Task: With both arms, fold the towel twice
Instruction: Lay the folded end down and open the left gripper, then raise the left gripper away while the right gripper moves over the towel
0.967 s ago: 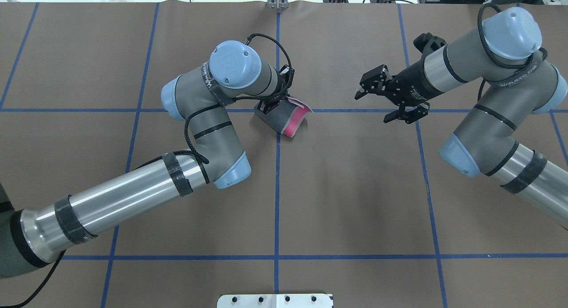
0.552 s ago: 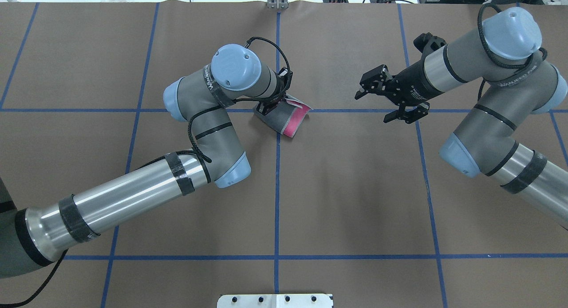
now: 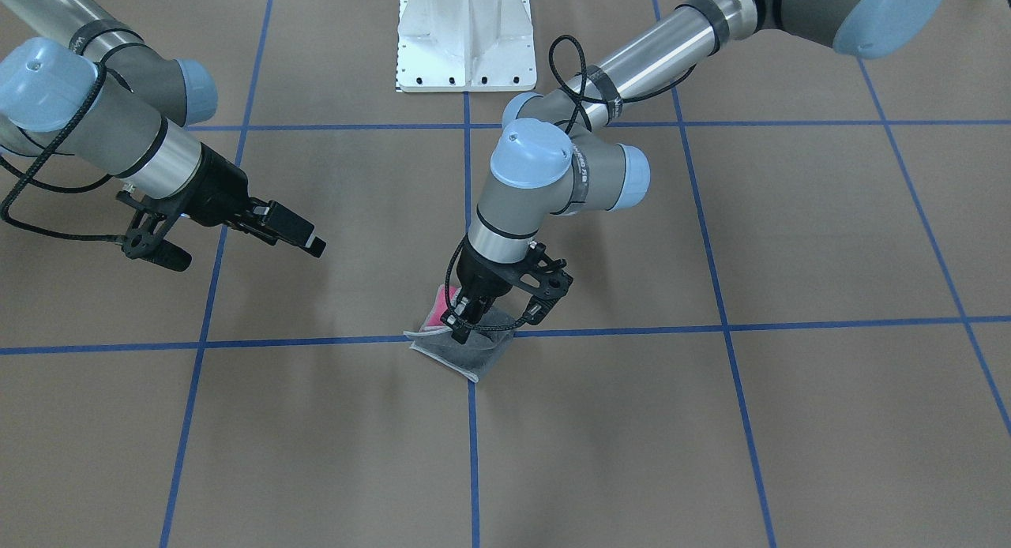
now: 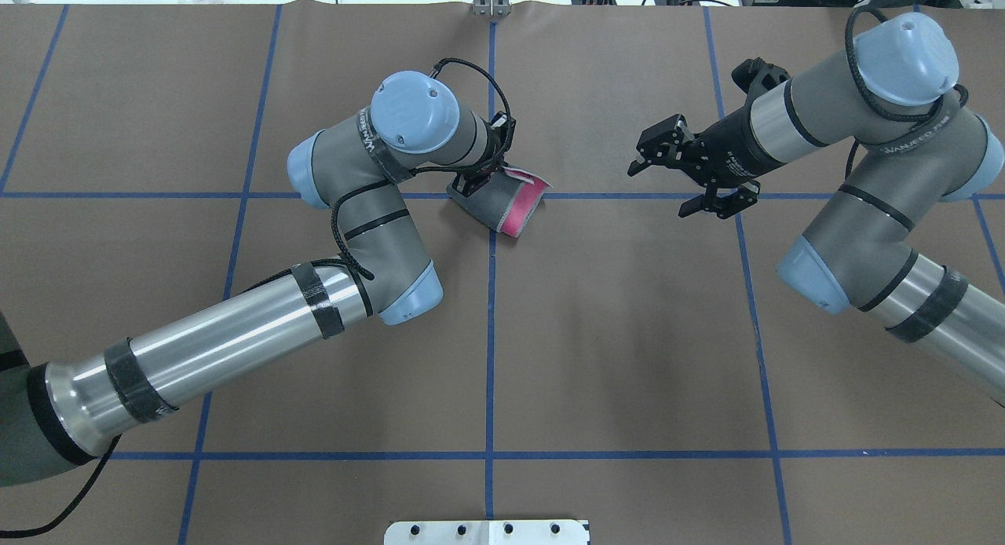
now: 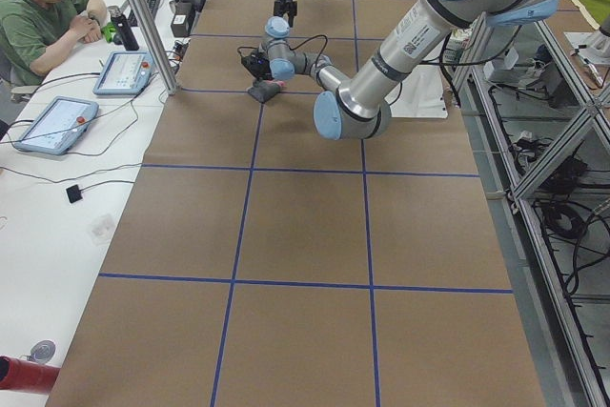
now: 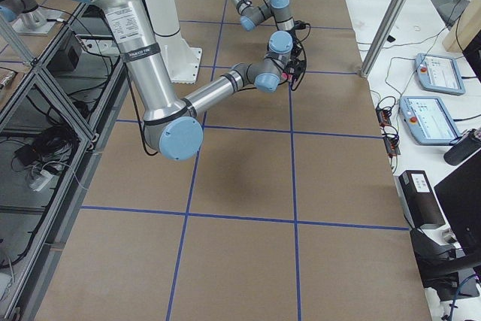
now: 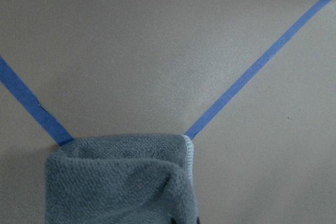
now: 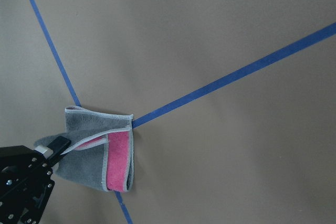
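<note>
Towel half-folded on the counter.
Left fingers pinch its edge; right fingers hover spread, well apart.

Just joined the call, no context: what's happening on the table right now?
The left gripper is down on the towel where the blue tape lines cross, jaws pinching its upper layer. The towel is folded over, grey outside, a pink strip showing along one edge. The right gripper hangs off to the side, jaws open, touching nothing.
</note>
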Robot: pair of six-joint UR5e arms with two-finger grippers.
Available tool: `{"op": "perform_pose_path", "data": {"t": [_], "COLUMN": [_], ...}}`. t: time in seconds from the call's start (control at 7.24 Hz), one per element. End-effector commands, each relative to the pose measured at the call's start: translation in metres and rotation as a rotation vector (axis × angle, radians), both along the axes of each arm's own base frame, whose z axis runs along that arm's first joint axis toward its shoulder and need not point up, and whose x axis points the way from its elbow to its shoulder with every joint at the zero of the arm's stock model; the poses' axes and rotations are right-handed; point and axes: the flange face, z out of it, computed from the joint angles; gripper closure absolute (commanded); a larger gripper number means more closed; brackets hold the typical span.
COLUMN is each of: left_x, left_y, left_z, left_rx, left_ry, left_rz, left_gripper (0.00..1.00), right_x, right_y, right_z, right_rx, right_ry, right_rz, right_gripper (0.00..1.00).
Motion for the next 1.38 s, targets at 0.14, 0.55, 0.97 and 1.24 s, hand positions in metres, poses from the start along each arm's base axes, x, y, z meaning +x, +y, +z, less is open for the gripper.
{"op": "perform_pose_path", "data": {"t": [0.14, 0.55, 0.97, 1.24], "left_x": [-0.001, -0.02, -0.069, -0.147], "left_y": [-0.006, -0.024, -0.057, -0.059], "left_z": [-0.001, -0.017, -0.007, 0.058], "left_rx": [0.008, 0.019, 0.036, 0.093], "left_ry": [-0.006, 0.016, 0.016, 0.004], "left_rz": [-0.005, -0.032, 0.069, 0.169], "left_gripper": [0.0, 0.0, 0.0, 0.0], "right_x": [0.0, 0.0, -0.005, -0.024], "right_y": [0.0, -0.001, -0.001, -0.024], "right_z": [0.0, -0.002, -0.01, -0.041], "right_rx": [0.0, 0.003, 0.041, 0.072], "right_ry": [0.001, -0.002, -0.004, -0.017], "right_rz": [0.001, 0.001, -0.006, 0.015], "right_gripper": [0.0, 0.0, 0.0, 0.0]}}
